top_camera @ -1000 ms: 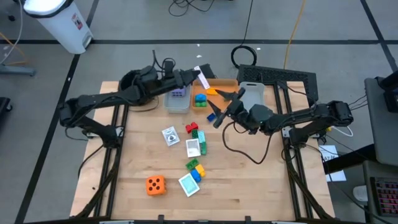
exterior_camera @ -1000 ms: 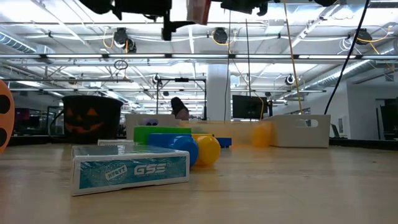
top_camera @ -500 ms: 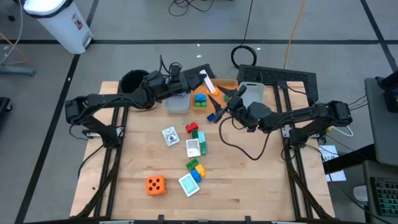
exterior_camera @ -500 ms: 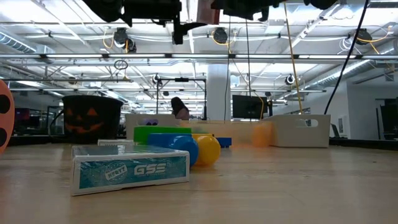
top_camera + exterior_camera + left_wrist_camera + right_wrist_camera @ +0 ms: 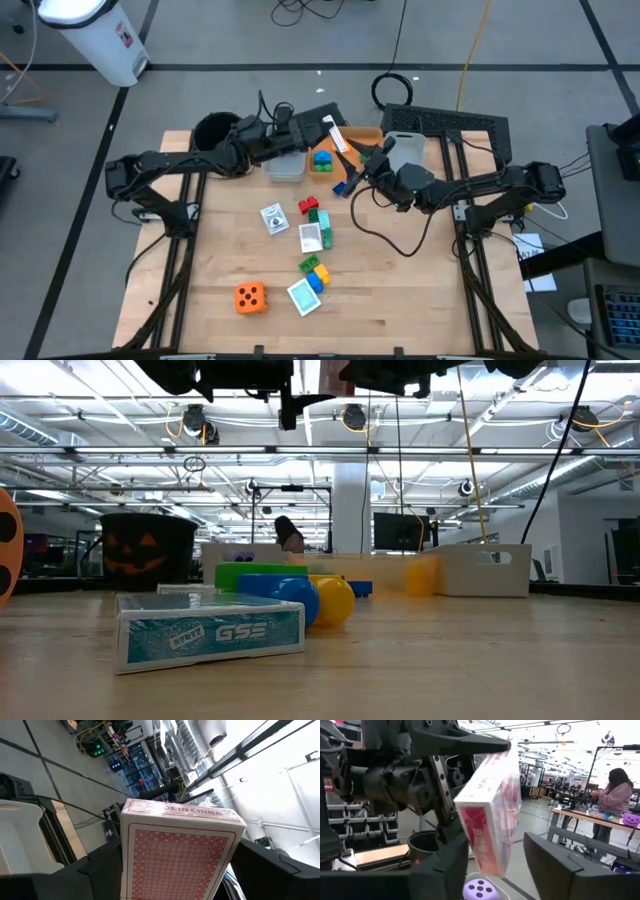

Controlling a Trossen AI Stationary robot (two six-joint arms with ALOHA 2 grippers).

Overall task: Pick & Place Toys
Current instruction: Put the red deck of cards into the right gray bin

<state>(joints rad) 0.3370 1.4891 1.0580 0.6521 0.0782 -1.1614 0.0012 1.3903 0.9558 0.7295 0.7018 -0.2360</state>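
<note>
— Where's the red-backed boxed card deck (image 5: 177,851)?

— Clamped in my left gripper (image 5: 322,127) above the table's far edge, long axis towards my right gripper (image 5: 352,180), whose fingers stand apart just beside it.

We cannot tell whether the right gripper (image 5: 350,181) touches the red card pack (image 5: 177,852), which its jaws flank in its own wrist view. The pack's lower end is cut off in the left wrist view, hidden between the left gripper's (image 5: 322,122) jaws. The purple die (image 5: 480,889) is half cut off below the pack. In the low view the orange die (image 5: 8,555) is clipped by the edge, and the bricks (image 5: 290,592) behind the teal card box (image 5: 208,630) blur together, partly hidden.
</note>
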